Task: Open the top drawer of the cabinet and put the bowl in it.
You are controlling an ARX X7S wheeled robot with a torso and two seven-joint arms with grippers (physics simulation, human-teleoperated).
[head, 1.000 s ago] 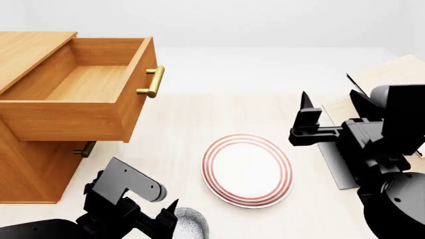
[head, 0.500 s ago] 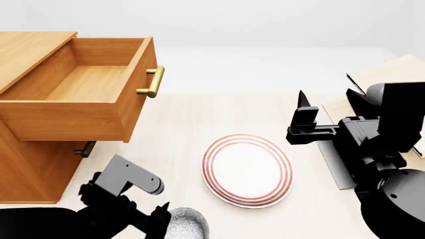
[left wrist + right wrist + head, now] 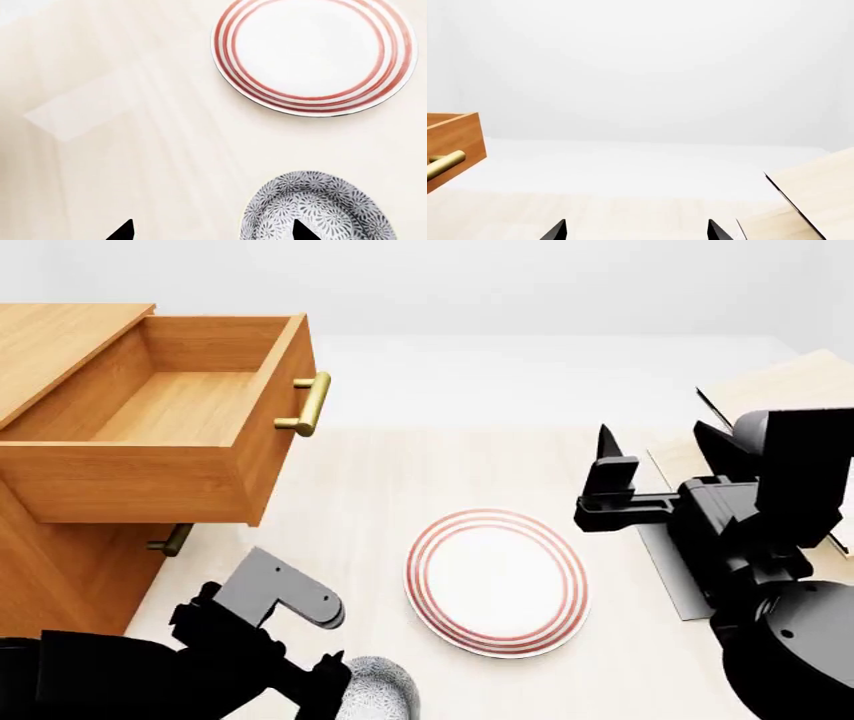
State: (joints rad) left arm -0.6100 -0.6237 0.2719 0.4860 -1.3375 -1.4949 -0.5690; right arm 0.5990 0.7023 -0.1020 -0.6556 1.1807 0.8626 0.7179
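Observation:
The cabinet stands at the left. Its top drawer is pulled out and empty, with its brass handle facing the table. The bowl, grey-white speckled, sits on the table at the view's near edge. My left gripper is open right beside it. In the left wrist view the bowl has one fingertip over its inside and the other outside, so the gripper straddles its rim. My right gripper is open and empty, held above the table at the right; it also shows in the right wrist view.
A white plate with red rings lies mid-table, beyond the bowl; it also shows in the left wrist view. A pale wooden rack on a black base stands behind my right arm. A lower drawer's handle shows under the open drawer.
My left arm dipped, then shifted a little toward the bowl. My right gripper drifted slightly left. The bowl, plate and drawer have not moved.

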